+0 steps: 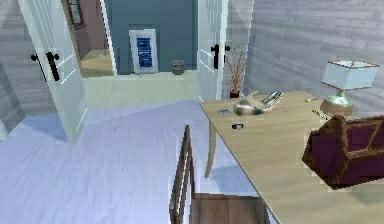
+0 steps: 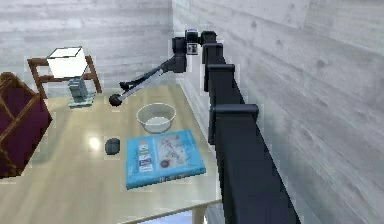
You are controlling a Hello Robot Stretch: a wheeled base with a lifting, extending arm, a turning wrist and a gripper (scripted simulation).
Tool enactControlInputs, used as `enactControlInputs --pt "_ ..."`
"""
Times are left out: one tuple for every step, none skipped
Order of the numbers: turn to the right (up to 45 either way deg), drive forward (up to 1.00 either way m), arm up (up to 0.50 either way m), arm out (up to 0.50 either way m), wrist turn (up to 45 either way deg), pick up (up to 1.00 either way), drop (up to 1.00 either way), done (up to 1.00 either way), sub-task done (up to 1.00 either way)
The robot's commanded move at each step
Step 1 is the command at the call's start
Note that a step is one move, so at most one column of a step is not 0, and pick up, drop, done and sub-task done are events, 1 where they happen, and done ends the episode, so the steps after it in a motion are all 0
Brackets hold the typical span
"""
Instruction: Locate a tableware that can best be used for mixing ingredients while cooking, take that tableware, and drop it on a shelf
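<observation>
Bowl [image 2: 157,118] sits just beside pincer [image 2: 120,97] on table [image 2: 85,165]: probably light, rigid, slick; take by rim. Pincer holds nothing.

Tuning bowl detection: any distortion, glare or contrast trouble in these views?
Forward view: door edges lean toward the sides, lens effect only. Arm side view: some glare on the table; pale bowl on pale table, low contrast; dark arm covers the right.

A home: wooden table [image 1: 270,150], lamp [image 1: 348,82], white doors [image 1: 48,60].
</observation>
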Motion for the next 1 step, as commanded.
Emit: enactControlInputs --pt "0.0 0.00 0.00 0.00 33.0 0.00 0.00 0.00 0.00"
